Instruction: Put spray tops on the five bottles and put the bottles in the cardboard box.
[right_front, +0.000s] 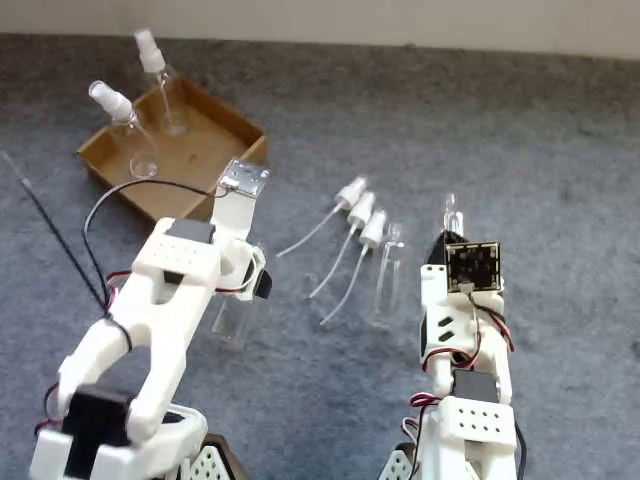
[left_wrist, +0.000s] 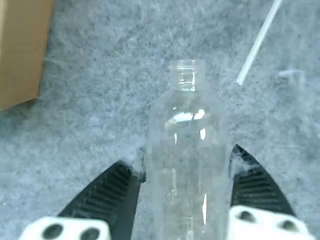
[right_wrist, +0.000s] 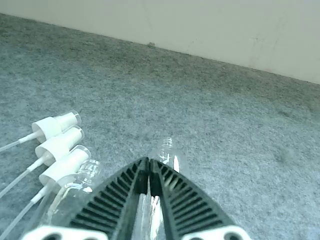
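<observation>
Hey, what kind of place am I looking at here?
Probably a robot test bench: grey carpet-like covering against a plain wall, two small robot arms, and a cardboard box beside loose spray tops.

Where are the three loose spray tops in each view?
High view: spray tops in a row at centre, tubes trailing toward the arms.
Left wrist view: one white dip tube, beyond the bottle in the left gripper.
Right wrist view: three heads side by side, next to a lying uncapped bottle.
Shared landmark: the grey carpet they lie on.
</observation>
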